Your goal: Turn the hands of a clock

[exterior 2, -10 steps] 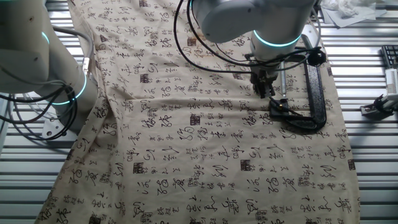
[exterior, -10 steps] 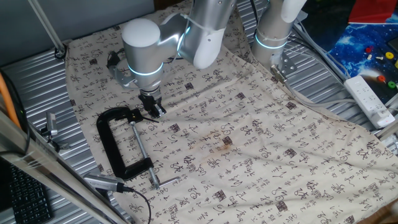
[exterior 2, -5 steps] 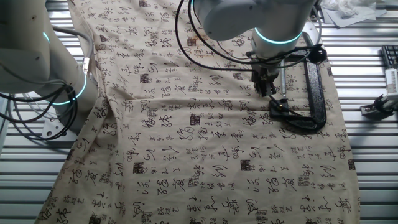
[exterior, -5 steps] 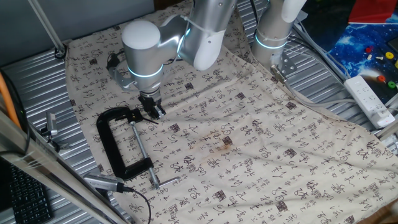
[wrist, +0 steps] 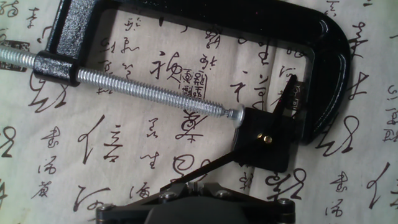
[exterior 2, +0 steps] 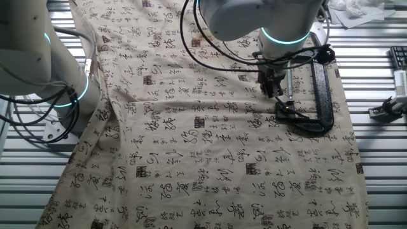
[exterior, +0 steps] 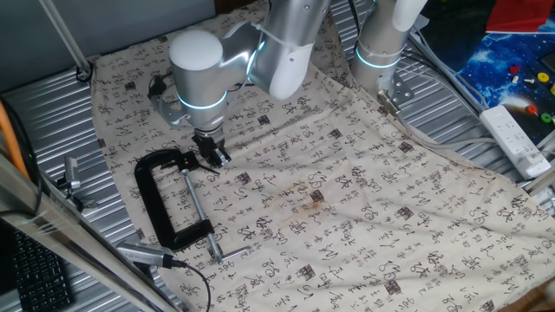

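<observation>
A small black square clock plate (wrist: pixel 252 152) with a brass pivot sits in the jaw of the black C-clamp (wrist: pixel 336 74), pressed by its silver screw (wrist: pixel 149 90). Two thin black hands join at the pivot. The short hand (wrist: pixel 283 102) points up and right. The long hand (wrist: pixel 211 165) points down and left to my gripper (wrist: pixel 196 185). The jaws are shut and the tips sit right at the long hand, which crosses just in front of them. In the fixed views the gripper (exterior: pixel 217 156) (exterior 2: pixel 275 92) points down at the clamp (exterior: pixel 156 204) (exterior 2: pixel 324 89).
A patterned cloth (exterior: pixel 347 191) covers the table. A second arm's base (exterior: pixel 381 52) (exterior 2: pixel 57 76) stands at the cloth's edge. A white power strip (exterior: pixel 518 137) lies at the right. A metal tool with a cable (exterior: pixel 143 253) lies near the clamp's handle.
The wrist has shifted very slightly towards the clamp. The gripper stays shut at the clock, and the clamp has not moved.
</observation>
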You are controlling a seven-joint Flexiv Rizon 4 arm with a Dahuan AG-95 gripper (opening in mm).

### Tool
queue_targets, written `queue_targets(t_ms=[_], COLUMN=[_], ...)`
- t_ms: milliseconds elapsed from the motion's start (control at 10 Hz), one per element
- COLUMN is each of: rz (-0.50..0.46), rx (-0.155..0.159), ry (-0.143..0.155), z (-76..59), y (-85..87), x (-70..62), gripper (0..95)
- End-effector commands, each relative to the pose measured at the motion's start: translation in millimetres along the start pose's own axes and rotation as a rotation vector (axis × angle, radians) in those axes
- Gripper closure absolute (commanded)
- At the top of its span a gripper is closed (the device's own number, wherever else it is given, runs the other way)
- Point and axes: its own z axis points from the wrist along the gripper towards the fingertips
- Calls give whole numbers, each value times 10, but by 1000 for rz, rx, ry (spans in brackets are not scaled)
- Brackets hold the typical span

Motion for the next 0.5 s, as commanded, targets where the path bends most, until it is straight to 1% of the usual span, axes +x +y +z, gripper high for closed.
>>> queue_targets(t_ms=[100, 500], rz=[1, 4], rx=[0, 1], ry=[2, 1], z=[-4, 2], y=[3, 17], x=[-13, -35], gripper=[950, 950])
